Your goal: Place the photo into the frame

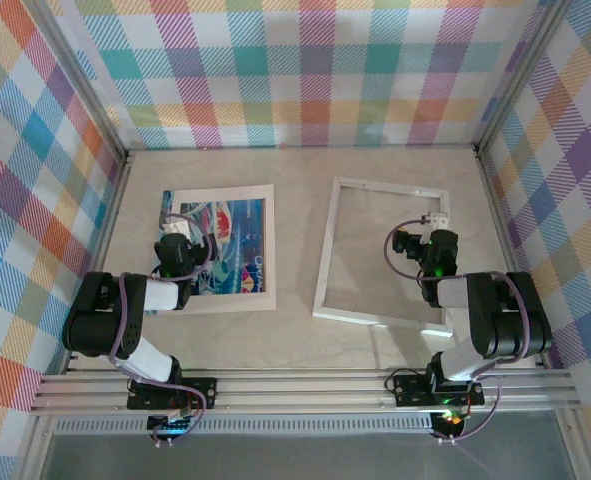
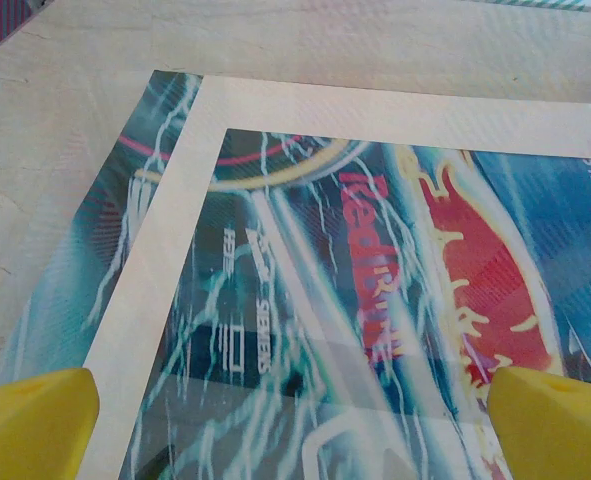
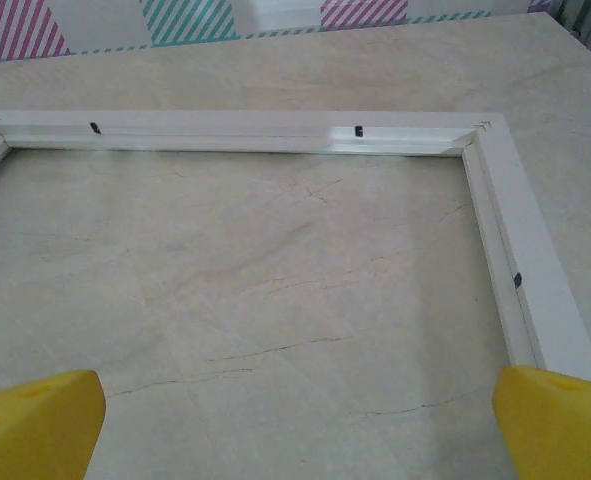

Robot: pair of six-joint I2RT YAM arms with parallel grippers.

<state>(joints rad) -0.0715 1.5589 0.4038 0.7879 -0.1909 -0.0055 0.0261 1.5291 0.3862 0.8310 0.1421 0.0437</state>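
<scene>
1. My left end effector (image 1: 178, 228) hangs over the left part of the flat rectangular blue-and-teal photo (image 1: 230, 240). The photo lies on the left half of the pale marbled desk (image 1: 295, 170).
2. In the left wrist view its yellow fingertips (image 2: 30, 425) sit at the two bottom corners, spread wide with nothing between them.
3. A thin white paper mat with a cut-out (image 1: 225, 303) lies on top of the photo. It is shifted, so a teal strip of the print shows past the mat's left band (image 2: 155, 280).
4. Writing on the photo (image 2: 375, 300): red "Red Bull" lettering runs along the print beside a red patch outlined in yellow. White letters "STAPP" are cut off at the view's right edge. Smaller white text to the left is too blurred for me to read.
5. The large rectangular white-bordered frame (image 1: 390, 187) lies flat on the right half of the desk, slightly rotated and apart from the photo.
6. My right end effector (image 1: 437, 218) is above the frame's right side, its yellow fingertips (image 3: 35, 425) set wide and empty.
7. The right wrist view shows the frame's far rail (image 3: 235, 130) with small black tabs (image 3: 357, 130). I see no writing there.
</scene>
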